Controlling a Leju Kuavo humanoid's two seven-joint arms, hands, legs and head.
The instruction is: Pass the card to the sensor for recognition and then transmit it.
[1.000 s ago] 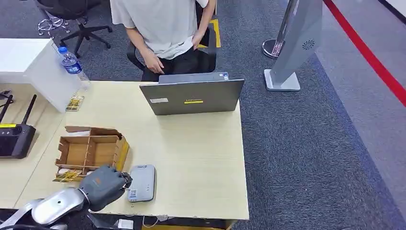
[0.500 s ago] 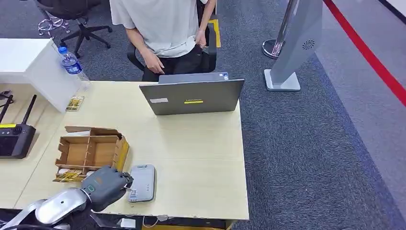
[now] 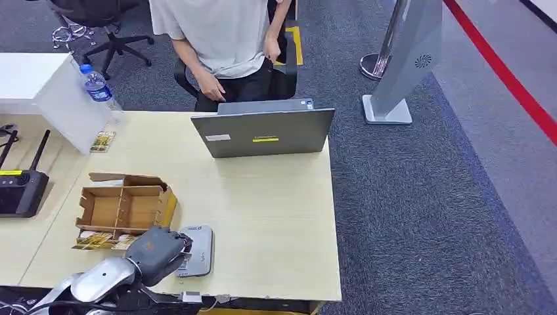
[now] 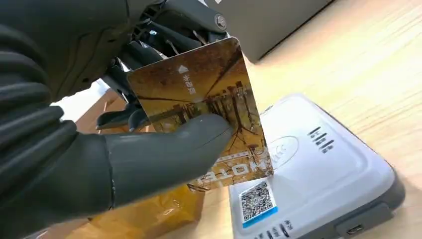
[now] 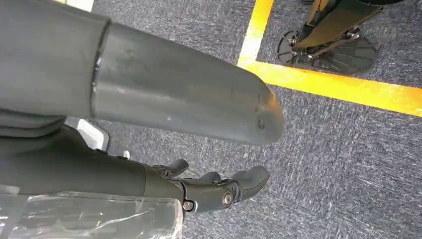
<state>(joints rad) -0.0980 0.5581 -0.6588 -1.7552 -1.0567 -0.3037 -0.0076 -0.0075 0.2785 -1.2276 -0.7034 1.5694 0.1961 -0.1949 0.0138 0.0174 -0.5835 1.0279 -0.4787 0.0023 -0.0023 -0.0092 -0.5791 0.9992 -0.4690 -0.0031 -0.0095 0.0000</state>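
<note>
My left hand [image 3: 157, 253] sits at the table's front edge, against the near left side of the grey-white card reader [image 3: 196, 249]. In the left wrist view that hand [image 4: 99, 124] pinches a brown-and-gold picture card [image 4: 209, 109] between thumb and fingers. The card hangs tilted just above the card reader [image 4: 318, 174], over the end with the QR sticker. My right hand [image 5: 199, 149] hangs over dark carpet with its fingers apart and nothing in it.
A cardboard divider box [image 3: 125, 207] with more cards stands just behind my left hand. A closed-back grey laptop [image 3: 264, 133] is at the table's far edge, with a seated person [image 3: 223, 39] behind it. A water bottle [image 3: 98, 88] and black radio unit [image 3: 20, 187] are at left.
My left hand has moved right and slightly forward with the card, from beside the box to over the reader's near left end.
</note>
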